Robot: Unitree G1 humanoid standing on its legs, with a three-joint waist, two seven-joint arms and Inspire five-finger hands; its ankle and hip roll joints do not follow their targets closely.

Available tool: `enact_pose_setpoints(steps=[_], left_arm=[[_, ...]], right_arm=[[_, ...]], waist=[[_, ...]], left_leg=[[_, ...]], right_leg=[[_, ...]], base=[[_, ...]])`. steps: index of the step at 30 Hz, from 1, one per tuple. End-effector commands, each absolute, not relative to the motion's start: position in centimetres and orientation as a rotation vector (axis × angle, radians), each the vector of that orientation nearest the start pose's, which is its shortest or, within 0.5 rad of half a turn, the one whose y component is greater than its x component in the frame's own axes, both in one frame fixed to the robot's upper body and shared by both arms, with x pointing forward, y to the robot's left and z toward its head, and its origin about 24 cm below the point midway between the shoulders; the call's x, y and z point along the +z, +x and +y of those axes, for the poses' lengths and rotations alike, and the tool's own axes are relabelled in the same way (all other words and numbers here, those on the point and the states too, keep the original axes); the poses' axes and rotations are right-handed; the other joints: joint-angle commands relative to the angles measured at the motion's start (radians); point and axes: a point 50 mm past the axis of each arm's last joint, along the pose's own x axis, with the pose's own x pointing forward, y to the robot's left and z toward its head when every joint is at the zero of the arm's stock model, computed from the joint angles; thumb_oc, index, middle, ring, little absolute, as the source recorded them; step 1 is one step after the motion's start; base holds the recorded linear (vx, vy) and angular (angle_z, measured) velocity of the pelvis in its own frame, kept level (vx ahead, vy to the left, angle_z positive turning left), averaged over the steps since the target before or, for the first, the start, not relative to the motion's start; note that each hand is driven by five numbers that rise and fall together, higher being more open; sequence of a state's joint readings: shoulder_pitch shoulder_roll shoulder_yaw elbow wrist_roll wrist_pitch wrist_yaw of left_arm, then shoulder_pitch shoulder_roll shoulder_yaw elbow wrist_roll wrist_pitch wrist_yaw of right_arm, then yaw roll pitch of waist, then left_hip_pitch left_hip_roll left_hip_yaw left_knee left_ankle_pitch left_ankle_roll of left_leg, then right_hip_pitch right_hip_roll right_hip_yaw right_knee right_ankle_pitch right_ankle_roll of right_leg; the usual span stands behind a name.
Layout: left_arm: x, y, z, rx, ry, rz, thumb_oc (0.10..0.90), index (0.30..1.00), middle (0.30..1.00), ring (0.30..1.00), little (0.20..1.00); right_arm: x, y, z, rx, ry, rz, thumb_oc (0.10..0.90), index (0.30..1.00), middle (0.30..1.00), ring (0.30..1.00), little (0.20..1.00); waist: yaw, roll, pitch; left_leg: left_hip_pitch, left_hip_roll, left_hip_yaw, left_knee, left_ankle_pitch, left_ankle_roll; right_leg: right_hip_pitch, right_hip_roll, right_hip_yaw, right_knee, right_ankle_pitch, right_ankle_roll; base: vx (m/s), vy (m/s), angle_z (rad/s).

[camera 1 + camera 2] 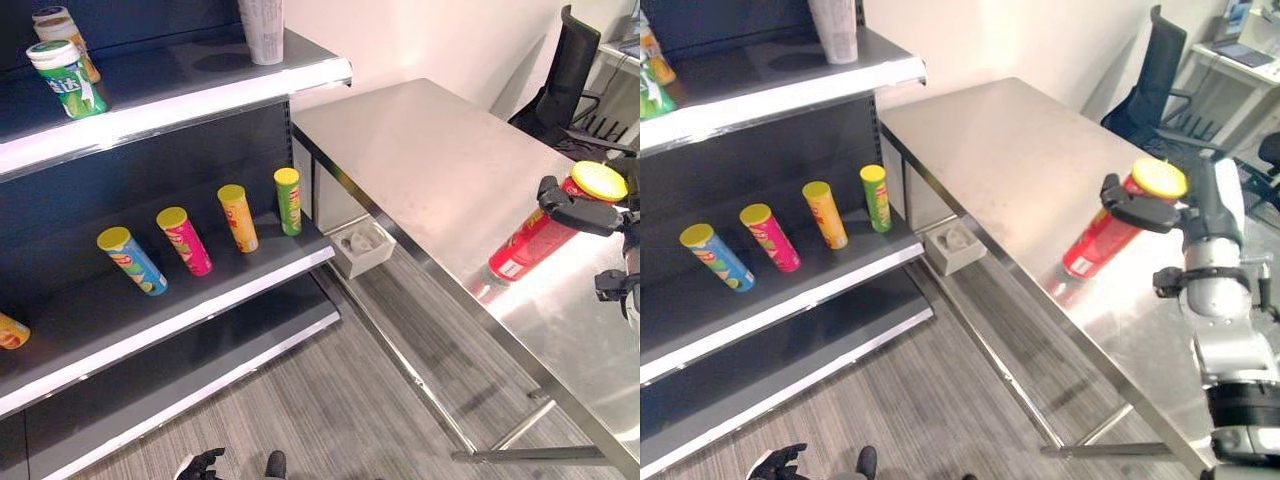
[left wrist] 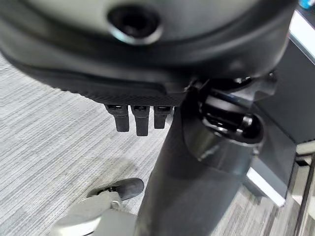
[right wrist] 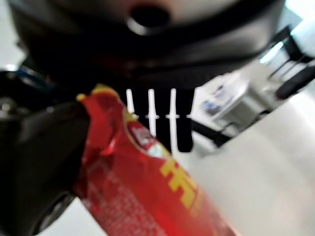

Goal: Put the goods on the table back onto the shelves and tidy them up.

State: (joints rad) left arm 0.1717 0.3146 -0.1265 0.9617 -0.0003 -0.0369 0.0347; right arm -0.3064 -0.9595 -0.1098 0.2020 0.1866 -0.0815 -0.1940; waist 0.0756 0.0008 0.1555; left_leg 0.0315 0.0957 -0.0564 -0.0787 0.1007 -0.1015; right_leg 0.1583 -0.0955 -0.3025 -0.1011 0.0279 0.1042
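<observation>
Right eye view: right hand (image 1: pixel 1150 212) grips red can (image 1: pixel 1102 238).

R hand (image 1: pixel 585 212) at the view's R edge, fingers wrapped round a red can (image 1: pixel 540 235) w/ yellow lid, tilted, base down on the steel table (image 1: pixel 430 160). Well off to the hand's L: dark shelf (image 1: pixel 200 290) w/ four upright cans in a row — green can (image 1: pixel 289 201) closest to hand, then orange can (image 1: pixel 238 217), pink can (image 1: pixel 185 240), blue can (image 1: pixel 132 260) furthest. Top shelf (image 1: pixel 180 95): green-white tub (image 1: pixel 66 78), prob. another jar behind it. Black chair (image 1: pixel 570 85) beyond the hand.
</observation>
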Motion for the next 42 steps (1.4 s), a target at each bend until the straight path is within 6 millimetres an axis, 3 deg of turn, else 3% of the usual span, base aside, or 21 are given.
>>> enact_pose_setpoints(steps=[1, 2, 6, 7, 8, 10, 12, 14, 16, 18, 21, 23, 25, 27, 29, 30, 32, 33, 36, 38, 42], left_arm=[[-13.4, 9.5, 27.8, 0.112, 0.419, 1.038, 0.800, 0.900, 0.900, 0.900, 0.900], [-13.3, 9.5, 27.9, 0.121, 0.411, 1.033, 0.800, 0.900, 0.900, 0.900, 0.900], [-13.3, 10.0, 27.7, 0.129, 0.400, 1.023, 0.800, 0.900, 0.900, 0.900, 0.900], [-13.3, 10.1, 27.6, 0.130, 0.394, 1.018, 0.800, 0.900, 0.900, 0.900, 0.900], [-13.3, 9.9, 27.5, 0.122, 0.397, 1.019, 0.800, 0.900, 0.900, 0.900, 0.900], [-13.3, 9.7, 27.7, 0.119, 0.405, 1.026, 0.800, 0.900, 0.900, 0.900, 0.900], [-13.3, 9.6, 28.0, 0.120, 0.423, 1.028, 0.800, 0.900, 0.900, 0.900, 0.900], [-13.3, 9.7, 28.0, 0.123, 0.428, 1.030, 0.800, 0.900, 0.900, 0.900, 0.900], [-13.2, 9.8, 27.8, 0.120, 0.430, 1.020, 0.800, 0.900, 0.900, 0.900, 0.900], [-13.2, 9.9, 27.6, 0.107, 0.439, 1.008, 0.800, 0.900, 0.900, 0.900, 0.900], [-13.1, 10.6, 27.5, 0.081, 0.457, 0.997, 0.800, 0.900, 0.900, 0.900, 0.900], [-12.8, 11.1, 27.8, 0.071, 0.486, 0.982, 0.800, 0.900, 0.900, 0.900, 0.900], [-12.4, 11.3, 28.8, 0.082, 0.518, 0.975, 0.800, 0.900, 0.900, 0.900, 0.900], [-12.3, 11.0, 29.6, 0.107, 0.538, 0.992, 0.800, 0.900, 0.900, 0.900, 0.900], [-12.0, 11.1, 30.2, 0.137, 0.542, 0.991, 0.800, 0.900, 0.900, 0.900, 0.900], [-12.0, 11.1, 30.2, 0.138, 0.543, 0.990, 0.800, 0.900, 0.900, 0.900, 0.900], [-12.0, 11.1, 30.4, 0.140, 0.545, 0.995, 0.800, 0.900, 0.900, 0.900, 0.900], [-11.9, 11.0, 30.5, 0.136, 0.542, 0.998, 0.800, 0.900, 0.900, 0.900, 0.900], [-12.4, 10.2, 30.3, 0.123, 0.534, 1.031, 0.800, 0.900, 0.900, 0.900, 0.900], [-12.4, 10.4, 29.9, 0.115, 0.526, 1.022, 0.800, 0.900, 0.900, 0.900, 0.900], [-12.5, 11.3, 28.6, 0.133, 0.465, 0.980, 0.800, 0.900, 0.900, 0.900, 0.900]], right_arm=[[29.2, 26.9, -30.9, -0.378, -0.641, -0.772, 0.400, 0.300, 0.300, 0.300, 0.300], [30.2, 26.5, -29.4, -0.324, -0.637, -0.847, 0.400, 0.300, 0.300, 0.300, 0.300], [31.3, 26.0, -28.2, -0.286, -0.626, -0.919, 0.400, 0.300, 0.300, 0.300, 0.300], [31.5, 25.8, -27.9, -0.268, -0.616, -0.938, 0.400, 0.300, 0.300, 0.300, 0.300], [31.5, 25.6, -27.5, -0.248, -0.622, -0.943, 0.400, 0.300, 0.300, 0.300, 0.300], [31.4, 25.4, -27.4, -0.235, -0.623, -0.942, 0.400, 0.300, 0.300, 0.300, 0.300], [31.3, 25.1, -27.1, -0.220, -0.655, -0.941, 0.400, 0.300, 0.300, 0.300, 0.300], [31.0, 24.9, -26.9, -0.199, -0.678, -0.932, 0.400, 0.300, 0.300, 0.300, 0.300], [30.7, 24.9, -26.6, -0.177, -0.677, -0.927, 0.400, 0.300, 0.300, 0.300, 0.300], [30.0, 25.0, -26.0, -0.133, -0.676, -0.907, 0.400, 0.300, 0.300, 0.300, 0.300], [29.0, 25.2, -25.8, -0.115, -0.677, -0.874, 0.400, 0.300, 0.300, 0.300, 0.300], [28.4, 25.5, -25.5, -0.119, -0.669, -0.863, 0.400, 0.300, 0.300, 0.300, 0.300], [27.6, 26.0, -24.6, -0.096, -0.647, -0.851, 0.400, 0.300, 0.300, 0.300, 0.300], [26.8, 26.3, -24.4, -0.088, -0.630, -0.824, 0.400, 0.300, 0.300, 0.300, 0.300], [26.2, 26.4, -24.3, -0.084, -0.638, -0.800, 0.400, 0.300, 0.300, 0.300, 0.300], [26.2, 26.3, -24.3, -0.084, -0.638, -0.800, 0.400, 0.300, 0.300, 0.300, 0.300], [25.7, 26.2, -24.2, -0.069, -0.637, -0.788, 0.400, 0.300, 0.300, 0.300, 0.300], [25.5, 26.0, -24.1, -0.059, -0.640, -0.785, 0.400, 0.300, 0.300, 0.300, 0.300], [24.8, 26.1, -23.5, -0.018, -0.657, -0.765, 0.400, 0.300, 0.300, 0.300, 0.300], [24.2, 26.4, -23.1, 0.006, -0.674, -0.747, 0.400, 0.300, 0.300, 0.300, 0.300], [23.1, 27.1, -22.0, 0.044, -0.691, -0.718, 0.400, 0.300, 0.300, 0.300, 0.300]], waist=[[0.042, -0.069, -0.056], [0.061, -0.067, -0.037], [0.072, -0.067, 0.004], [0.068, -0.069, 0.015], [0.058, -0.070, 0.016], [0.054, -0.070, 0.014], [0.040, -0.064, 0.014], [0.019, -0.049, 0.004], [0.006, -0.035, -0.005], [-0.001, -0.009, -0.022], [-0.012, 0.016, -0.039], [-0.006, 0.015, -0.040], [0.006, -0.011, -0.031], [0.005, -0.010, -0.026], [-0.013, -0.011, -0.007], [-0.012, -0.013, -0.008], [-0.031, -0.006, 0.002], [-0.034, -0.004, 0.005], [-0.033, -0.009, 0.008], [-0.039, -0.018, 0.011], [-0.024, -0.035, 0.010]], left_leg=[[-0.025, 0.009, -0.017, -0.002, -0.028, -0.027], [-0.057, 0.014, -0.031, 0.007, -0.006, -0.037], [-0.150, 0.002, -0.033, 0.085, 0.003, -0.045], [-0.171, 0.009, 0.011, 0.122, -0.011, -0.033], [-0.159, 0.037, 0.098, 0.163, -0.055, -0.010], [-0.152, 0.046, 0.123, 0.185, -0.071, -0.008], [-0.124, 0.084, 0.160, 0.214, -0.097, -0.015], [-0.063, 0.156, 0.183, 0.211, -0.116, -0.042], [-0.021, 0.205, 0.197, 0.195, -0.099, -0.062], [0.031, 0.222, 0.159, 0.158, -0.094, -0.088], [0.068, 0.190, 0.182, 0.050, -0.132, -0.086], [0.073, 0.143, 0.190, 0.012, -0.146, -0.071], [0.054, 0.027, 0.200, 0.002, -0.171, -0.006], [0.061, -0.011, 0.199, -0.005, -0.183, 0.013], [0.063, -0.027, 0.186, -0.009, -0.175, 0.029], [0.059, -0.030, 0.187, -0.009, -0.172, 0.030], [0.054, -0.035, 0.176, -0.009, -0.162, 0.044], [0.052, -0.040, 0.168, -0.009, -0.158, 0.052], [0.056, -0.057, 0.146, -0.009, -0.154, 0.067], [0.054, -0.072, 0.134, -0.009, -0.156, 0.069], [0.042, -0.087, 0.111, 0.010, -0.153, 0.063]], right_leg=[[-0.020, 0.043, 0.042, 0.014, -0.110, -0.016], [-0.025, 0.051, 0.034, 0.014, -0.115, -0.022], [-0.032, 0.039, -0.008, 0.014, -0.110, -0.027], [-0.042, 0.022, -0.036, 0.014, -0.099, -0.026], [-0.055, 0.001, -0.079, 0.014, -0.088, -0.022], [-0.057, -0.010, -0.096, 0.014, -0.080, -0.023], [-0.058, -0.034, -0.138, 0.015, -0.067, -0.023], [-0.050, -0.050, -0.159, 0.017, -0.076, -0.014], [-0.050, -0.072, -0.182, 0.019, -0.062, 0.002], [-0.061, -0.106, -0.195, 0.022, -0.029, 0.029], [-0.089, -0.166, -0.216, 0.026, 0.031, 0.067], [-0.122, -0.216, -0.212, 0.028, 0.086, 0.099], [-0.175, -0.325, -0.208, 0.061, 0.155, 0.123], [-0.187, -0.357, -0.175, 0.094, 0.163, 0.123], [-0.224, -0.334, -0.067, 0.141, 0.166, 0.112], [-0.229, -0.337, -0.064, 0.142, 0.168, 0.111], [-0.251, -0.245, 0.057, 0.176, 0.095, 0.086], [-0.252, -0.201, 0.082, 0.191, 0.061, 0.075], [-0.242, -0.059, 0.062, 0.194, -0.015, 0.033], [-0.231, 0.000, 0.097, 0.154, -0.035, 0.020], [-0.201, 0.030, 0.149, 0.085, -0.010, 0.005]], base=[[-0.23, -0.156, 0.23], [-0.13, -0.081, 0.20], [-0.21, -0.041, 0.48], [-0.30, 0.040, 0.68], [-0.20, 0.044, 0.98], [-0.11, 0.059, 1.46], [-0.13, 0.152, 0.52], [-0.01, 0.203, 0.86], [-0.01, 0.270, 0.87], [-0.05, 0.454, 0.65], [-0.07, 0.427, 0.28], [-0.14, 0.434, 0.34], [-0.17, 0.589, -0.02], [-0.02, 0.403, 0.03], [-0.02, 0.206, 0.32], [-0.03, 0.133, 0.19], [-0.01, 0.149, 0.06], [0.03, 0.114, 0.16], [0.07, 0.039, 0.32], [0.04, -0.004, 0.16], [0.10, -0.082, -0.02]])
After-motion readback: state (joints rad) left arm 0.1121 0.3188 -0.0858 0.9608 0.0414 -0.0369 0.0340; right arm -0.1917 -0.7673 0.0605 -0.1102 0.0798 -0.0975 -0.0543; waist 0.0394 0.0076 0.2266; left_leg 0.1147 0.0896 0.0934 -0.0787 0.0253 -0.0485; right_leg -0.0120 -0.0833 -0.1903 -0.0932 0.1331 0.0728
